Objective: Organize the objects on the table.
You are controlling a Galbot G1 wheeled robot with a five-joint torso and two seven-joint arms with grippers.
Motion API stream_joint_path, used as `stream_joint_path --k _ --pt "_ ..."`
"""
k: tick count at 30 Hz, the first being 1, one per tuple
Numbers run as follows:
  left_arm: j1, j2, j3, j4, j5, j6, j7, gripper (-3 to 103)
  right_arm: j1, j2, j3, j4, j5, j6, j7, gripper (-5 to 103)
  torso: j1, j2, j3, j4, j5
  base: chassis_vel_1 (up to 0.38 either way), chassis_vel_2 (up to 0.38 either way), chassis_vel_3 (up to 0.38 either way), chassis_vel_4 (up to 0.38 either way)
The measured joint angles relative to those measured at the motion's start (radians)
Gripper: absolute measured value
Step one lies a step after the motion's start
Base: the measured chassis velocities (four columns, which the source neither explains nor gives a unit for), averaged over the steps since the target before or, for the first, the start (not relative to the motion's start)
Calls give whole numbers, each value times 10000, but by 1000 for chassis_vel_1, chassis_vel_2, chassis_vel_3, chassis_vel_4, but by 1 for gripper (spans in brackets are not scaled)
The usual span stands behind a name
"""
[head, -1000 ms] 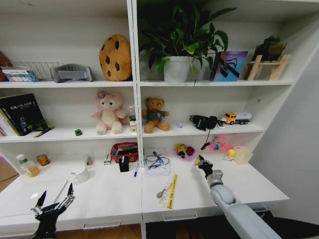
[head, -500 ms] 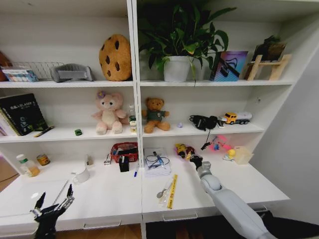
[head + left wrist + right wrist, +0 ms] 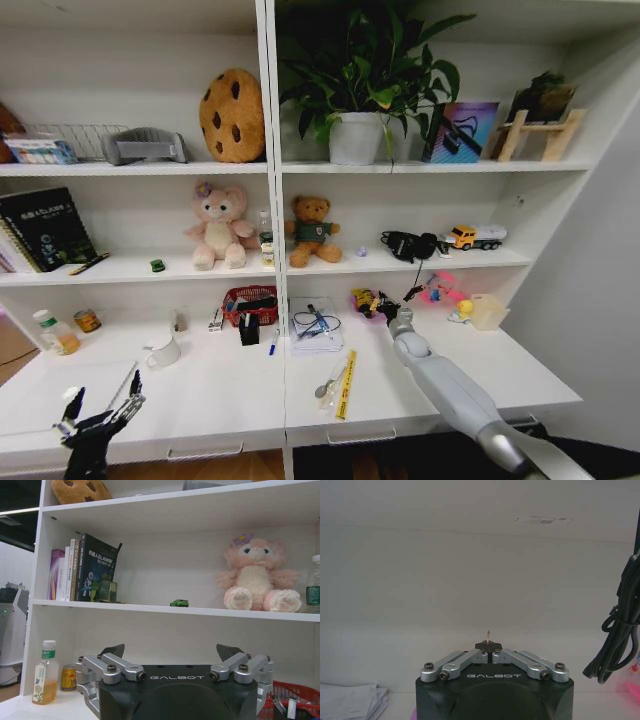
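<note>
Now right gripper (image 3: 380,305) (fingers together) at the table's (image 3: 220,390) back, left gripper (image 3: 98,415) spread, held high above the table.

Each gripper — the left gripper (image 3: 172,655) and the right gripper (image 3: 489,646) — has a matte black housing stamped "GALBOT" in pale letters, silver metal linkage bars fixed with dark-headed screws, and black fingertips. The right arm (image 3: 447,383) is smooth light-grey casing in rounded segments.
</note>
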Motion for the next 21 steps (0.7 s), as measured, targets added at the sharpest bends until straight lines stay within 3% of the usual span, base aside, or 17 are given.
stream_joint_path --k 18,20,21 --pt "30 20 -40 -84 -66 -11 8 100 849 574 -86 -1187 28 46 -104 -1 -1 0 0 1 -1 0 0 0 0" --pt "35 35 -75 -76 -109 -21 15 100 854 544 -31 -1195 36 19 -127 9 -2 0 0 1 0 0 0 0 0" --pt "35 35 -75 -76 -109 -21 15 100 854 544 -31 -1195 36 19 -127 9 -2 0 0 1 0 0 0 0 0"
